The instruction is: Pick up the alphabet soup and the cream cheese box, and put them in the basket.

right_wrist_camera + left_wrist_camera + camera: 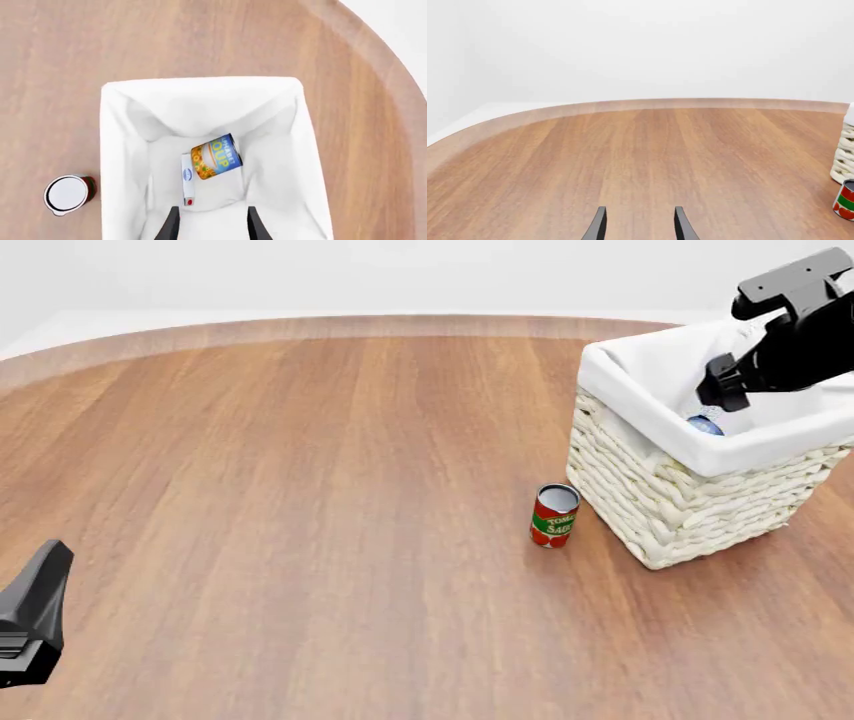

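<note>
Front view, from the left: my left gripper (32, 625) sits low at the near left edge of the wooden counter (294, 490), well apart from everything else. Its wrist view shows its jaws spread, with nothing but bare wood between them, and only a sliver of red can and wicker at the far side. Moving right, the small red-and-green tomato sauce can (554, 516) stands upright on the counter just beside the basket (667, 510), not touching it. The basket stands at the right, its white cloth lining folded over the woven rim. My right gripper (212, 220) hangs above the basket's opening, looking straight down into it; its jaws are spread and hold nothing. Inside, on the lining, the alphabet soup (216, 156) lies on its side, blue and yellow-orange label up. The cream cheese box (187, 181) lies right alongside it, seemingly touching, on the side nearer the red can. From the front camera only a bit of blue shows past the rim.
</note>
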